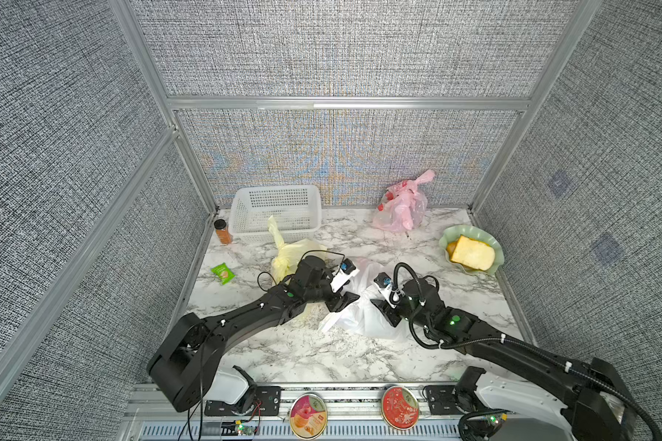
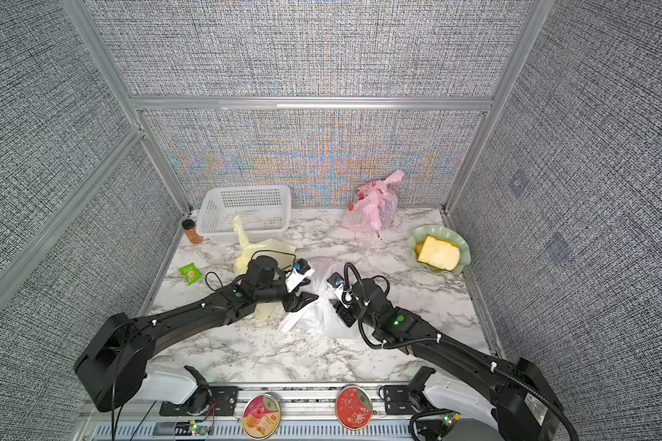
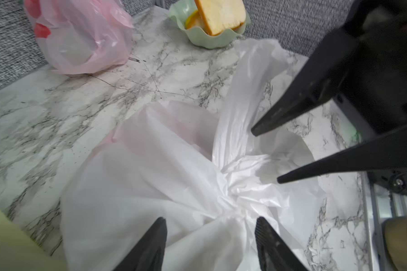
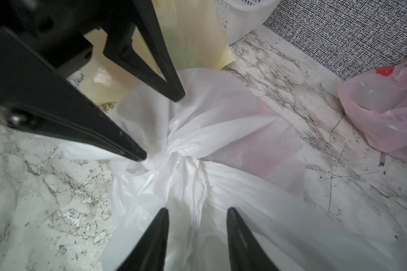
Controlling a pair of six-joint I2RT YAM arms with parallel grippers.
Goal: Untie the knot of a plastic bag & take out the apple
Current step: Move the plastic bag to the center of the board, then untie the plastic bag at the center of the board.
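Observation:
A white plastic bag (image 1: 362, 322) (image 2: 318, 322) lies mid-table between my two arms. Its knot (image 3: 230, 187) (image 4: 174, 152) is a twisted bunch on top, still tied. The apple is hidden; only a faint pink tint shows through the plastic (image 4: 256, 150). My left gripper (image 1: 346, 301) (image 3: 211, 220) is open, its jaws straddling a fold of bag just short of the knot. Facing it from the other side of the knot, my right gripper (image 1: 381, 309) (image 4: 197, 209) is also open over the bag, holding nothing. Each wrist view shows the opposite gripper (image 3: 267, 156) (image 4: 160, 128) with its tips close to the knot.
A yellow bag (image 1: 295, 256) lies under my left arm, in front of a white basket (image 1: 276, 208). A pink bag (image 1: 402, 206) sits at the back. A green dish (image 1: 448, 238) holds bread at right. A spice jar (image 1: 222, 231) and green packet (image 1: 222, 273) stand left.

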